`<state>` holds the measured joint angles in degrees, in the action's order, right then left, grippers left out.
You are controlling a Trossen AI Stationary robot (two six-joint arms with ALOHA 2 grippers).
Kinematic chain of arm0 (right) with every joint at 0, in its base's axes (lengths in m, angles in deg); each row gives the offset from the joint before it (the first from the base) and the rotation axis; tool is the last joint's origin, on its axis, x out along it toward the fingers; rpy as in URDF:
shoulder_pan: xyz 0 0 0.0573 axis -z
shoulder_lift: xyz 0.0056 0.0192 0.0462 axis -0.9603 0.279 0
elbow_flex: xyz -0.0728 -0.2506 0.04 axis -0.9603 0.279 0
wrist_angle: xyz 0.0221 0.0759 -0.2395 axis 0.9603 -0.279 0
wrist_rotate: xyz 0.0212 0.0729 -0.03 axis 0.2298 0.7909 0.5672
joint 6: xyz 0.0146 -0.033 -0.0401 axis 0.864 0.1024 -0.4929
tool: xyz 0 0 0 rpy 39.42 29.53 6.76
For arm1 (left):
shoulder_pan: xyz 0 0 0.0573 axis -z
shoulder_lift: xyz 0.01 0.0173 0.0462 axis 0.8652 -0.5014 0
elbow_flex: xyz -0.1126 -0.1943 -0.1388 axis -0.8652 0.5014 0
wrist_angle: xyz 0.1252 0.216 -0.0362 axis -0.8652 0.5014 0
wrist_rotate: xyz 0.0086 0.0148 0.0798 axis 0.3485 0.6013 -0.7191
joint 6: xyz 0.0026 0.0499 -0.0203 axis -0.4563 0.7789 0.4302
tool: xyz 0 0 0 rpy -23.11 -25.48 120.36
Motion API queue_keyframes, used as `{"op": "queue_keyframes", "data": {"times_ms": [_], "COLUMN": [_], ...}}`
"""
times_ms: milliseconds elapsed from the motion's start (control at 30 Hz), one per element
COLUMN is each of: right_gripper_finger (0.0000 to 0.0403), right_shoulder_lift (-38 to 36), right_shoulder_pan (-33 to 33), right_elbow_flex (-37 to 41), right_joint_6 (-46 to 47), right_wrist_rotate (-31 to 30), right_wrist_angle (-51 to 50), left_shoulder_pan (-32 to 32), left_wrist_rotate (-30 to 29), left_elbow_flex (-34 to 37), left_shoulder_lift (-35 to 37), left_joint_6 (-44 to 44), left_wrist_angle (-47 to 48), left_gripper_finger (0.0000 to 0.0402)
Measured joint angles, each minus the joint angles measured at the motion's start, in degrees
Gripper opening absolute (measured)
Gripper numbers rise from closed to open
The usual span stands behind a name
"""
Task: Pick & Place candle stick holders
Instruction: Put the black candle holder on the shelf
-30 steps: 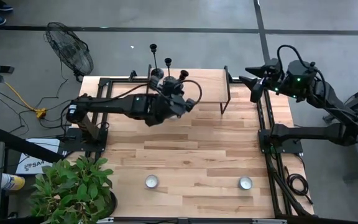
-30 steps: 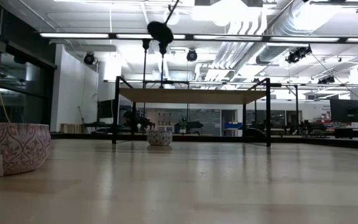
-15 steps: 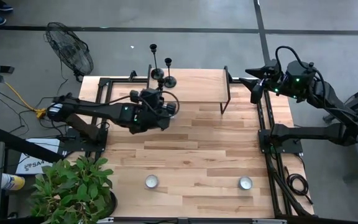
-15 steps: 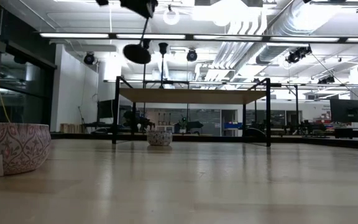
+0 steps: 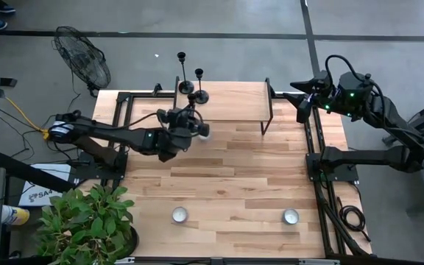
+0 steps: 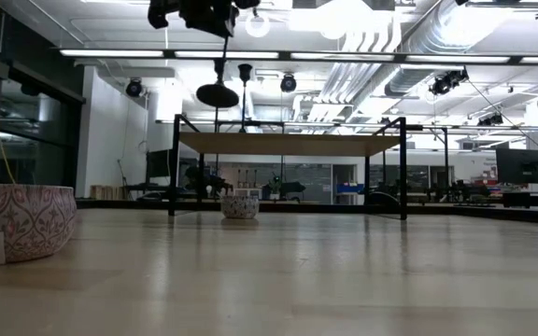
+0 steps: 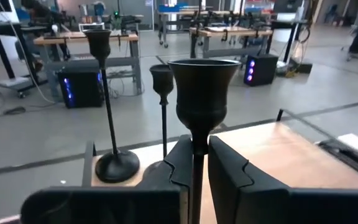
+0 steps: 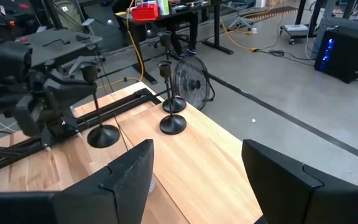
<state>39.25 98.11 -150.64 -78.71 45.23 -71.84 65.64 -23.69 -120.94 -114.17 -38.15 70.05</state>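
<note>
My left gripper [image 5: 188,124] is shut on one black candlestick [image 7: 202,87] and holds it in the air just in front of the raised wooden shelf [image 5: 234,103]. Its round base [image 6: 218,93] hangs higher than the shelf top. Two other candlesticks, a tall one [image 5: 183,73] and a shorter one [image 5: 200,87], stand on their round bases at the shelf's far left end; they also show in the left wrist view [image 7: 107,106] [image 7: 163,106]. My right gripper [image 8: 207,180] is open and empty near the table's far right corner [image 5: 300,96]. My left gripper pinches the candlestick's thin stem [image 7: 197,163] between its two fingers, just below the top cup. The fingers lie level, pointing toward the table's far edge, across the stem. The candlestick stands about upright with its cup above the fingers and its base [image 8: 103,135] lifted clear.
Two small tea-light cups [image 5: 179,215] [image 5: 291,216] stand near the table's near edge. A potted plant [image 5: 87,224] stands at the near left corner, and its patterned pot shows in the low view [image 6: 21,219]. A floor fan [image 5: 83,55] stands beyond the far left corner.
My left gripper has drawn back from the shelf toward the table's near and left edges, carrying the candlestick with it. The candlestick has come down somewhat. It swung tilted on the way and now hangs about upright. The other two candlesticks stay on the shelf.
</note>
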Motion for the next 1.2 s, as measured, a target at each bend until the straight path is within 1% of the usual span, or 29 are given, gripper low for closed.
{"op": "queue_keyframes", "data": {"times_ms": [67,167,333,433,533,667,867,1200], "right_gripper_finger": [0.024,0.024,0.024,0.024,0.024,0.024,0.024,0.024], "right_shoulder_lift": [0.0,0.0,0.0,0.0,0.0,0.0,0.0,0.01], "right_shoulder_pan": [0.0,0.0,0.0,0.0,0.0,0.0,0.0,0.01], "right_elbow_flex": [0.0,0.0,0.0,0.0,0.0,0.0,0.0,0.0], "right_joint_6": [0.02,0.0,0.0,-0.04,-0.04,-0.04,-0.07,-0.04], "right_wrist_rotate": [0.0,0.0,0.0,0.0,0.0,0.0,0.0,0.02], "right_wrist_angle": [-0.05,-0.16,-0.18,-0.32,-0.53,-0.69,-0.68,-0.88], "left_shoulder_pan": [-1.47,-3.81,-7.56,-9.39,-10.83,-12.81,-14.52,-15.19], "left_wrist_rotate": [1.07,1.55,4.06,5.56,5.6,5.86,6.27,4.41], "left_elbow_flex": [0.0,-0.06,-0.04,-0.03,-0.06,-0.03,-0.06,-0.06], "left_shoulder_lift": [0.0,-0.01,-0.01,-0.01,-0.01,-0.01,-1.74,-4.1], "left_joint_6": [1.54,1.56,2.97,3.29,3.26,3.26,3.24,2.63], "left_wrist_angle": [-1.39,-1.1,-1.4,-1.37,-1.28,-1.3,-1.3,-3.23], "left_gripper_finger": [0.0032,0.004,0.0018,0.0018,0.0018,0.0032,0.0027,0.0031]}}
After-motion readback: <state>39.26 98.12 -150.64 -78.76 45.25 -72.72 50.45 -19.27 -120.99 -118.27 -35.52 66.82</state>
